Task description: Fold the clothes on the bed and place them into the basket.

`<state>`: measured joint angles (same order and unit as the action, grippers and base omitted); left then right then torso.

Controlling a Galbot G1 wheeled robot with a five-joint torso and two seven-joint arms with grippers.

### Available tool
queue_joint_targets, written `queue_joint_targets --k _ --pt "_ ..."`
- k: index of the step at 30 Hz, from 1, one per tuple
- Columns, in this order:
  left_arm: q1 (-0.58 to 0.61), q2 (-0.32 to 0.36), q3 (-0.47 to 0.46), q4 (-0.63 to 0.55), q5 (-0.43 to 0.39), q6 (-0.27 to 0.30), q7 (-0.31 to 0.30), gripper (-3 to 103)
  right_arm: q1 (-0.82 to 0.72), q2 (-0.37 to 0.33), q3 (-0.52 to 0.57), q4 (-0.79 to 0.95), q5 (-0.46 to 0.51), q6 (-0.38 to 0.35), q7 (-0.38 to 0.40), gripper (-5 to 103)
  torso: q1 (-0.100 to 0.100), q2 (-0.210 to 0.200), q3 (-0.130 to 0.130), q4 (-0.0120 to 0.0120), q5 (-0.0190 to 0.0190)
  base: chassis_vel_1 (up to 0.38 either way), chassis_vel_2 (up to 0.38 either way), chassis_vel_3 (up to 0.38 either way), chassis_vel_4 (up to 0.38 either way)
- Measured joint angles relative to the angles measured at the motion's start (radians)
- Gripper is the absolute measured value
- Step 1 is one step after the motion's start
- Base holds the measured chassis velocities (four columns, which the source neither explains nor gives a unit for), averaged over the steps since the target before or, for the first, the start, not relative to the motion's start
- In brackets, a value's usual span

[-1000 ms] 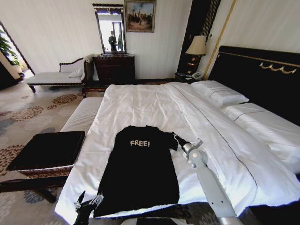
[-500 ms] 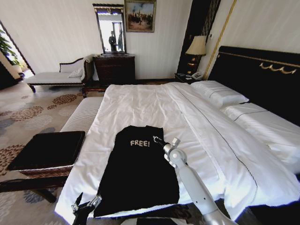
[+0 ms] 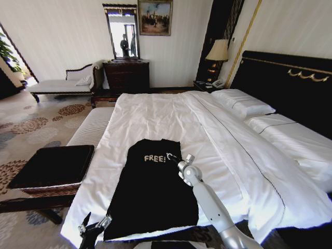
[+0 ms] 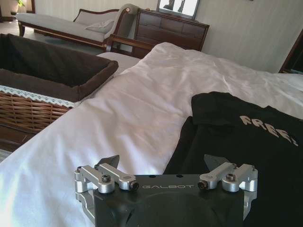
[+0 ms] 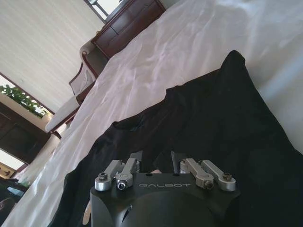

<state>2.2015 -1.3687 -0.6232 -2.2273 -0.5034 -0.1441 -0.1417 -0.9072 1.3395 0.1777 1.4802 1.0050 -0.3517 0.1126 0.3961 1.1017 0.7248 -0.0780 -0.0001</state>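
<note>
Where the room opens before you, the bed (image 3: 171, 114) runs from near to far under white sheets, with pillows (image 3: 241, 102) at the far right against a black headboard (image 3: 290, 78) trimmed in gold.

- The clothes (image 3: 153, 189): one black short-sleeved top, lying flat on the near part of the bed, its white "FREE!" lettering toward the far end. The right side of the top is folded inward over the chest.
- Right tool (image 3: 170, 155): over the upper right of the top, beside the lettering. In the right wrist view its fingers (image 5: 135, 158) stand close together with a narrow gap over the black cloth; you cannot tell whether cloth is pinched between them.
- Left tool (image 3: 92, 224): at the near left edge of the bed, just beside the hem of the top, fingers (image 4: 110, 161) spread wide and holding nothing.
- The basket (image 3: 52, 168): brown wicker, on a dark wooden bench to the left of the bed.
- Far wall: a dark dresser (image 3: 127, 75) beneath a mirror (image 3: 122, 32), a framed painting (image 3: 154, 16), a pale chaise longue (image 3: 65, 83) at left, a lamp (image 3: 218, 52) at right.
- Floor: patterned carpet (image 3: 31, 124).
</note>
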Motion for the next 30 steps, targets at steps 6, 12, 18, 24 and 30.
queue_joint_targets --k 6,12,18,24,30 --pt "-0.011 0.014 0.009 -0.003 0.002 0.006 -0.001 100 -0.055 -0.006 0.024 0.088 -0.004 0.014 -0.003 58 0.000 0.000 0.000 0.0004 0.0001 0.000 0.000 0.000 0.000" --pt "-0.041 0.023 0.009 -0.004 -0.017 0.023 -0.005 100 -0.105 -0.017 0.079 0.137 -0.002 0.017 0.006 74 0.000 0.000 0.000 0.0003 0.0002 0.000 0.000 0.000 0.000" --pt "-0.194 0.053 0.030 0.041 -0.146 0.104 -0.010 100 -0.257 -0.038 0.196 0.226 0.006 0.018 0.009 95 0.000 0.000 0.000 -0.0001 0.0003 0.000 0.000 0.000 0.000" --pt "-0.402 0.072 0.097 0.097 -0.311 0.225 -0.030 100 -0.379 -0.040 0.248 0.300 0.000 0.022 0.015 100 0.000 0.000 0.000 0.0001 0.0001 0.000 0.000 0.000 0.000" --pt "-0.571 0.075 0.140 0.169 -0.380 0.264 -0.044 98 -0.448 -0.039 0.266 0.341 -0.014 0.023 0.022 100 0.000 0.000 0.000 0.0001 0.0001 0.000 0.000 0.000 0.000"
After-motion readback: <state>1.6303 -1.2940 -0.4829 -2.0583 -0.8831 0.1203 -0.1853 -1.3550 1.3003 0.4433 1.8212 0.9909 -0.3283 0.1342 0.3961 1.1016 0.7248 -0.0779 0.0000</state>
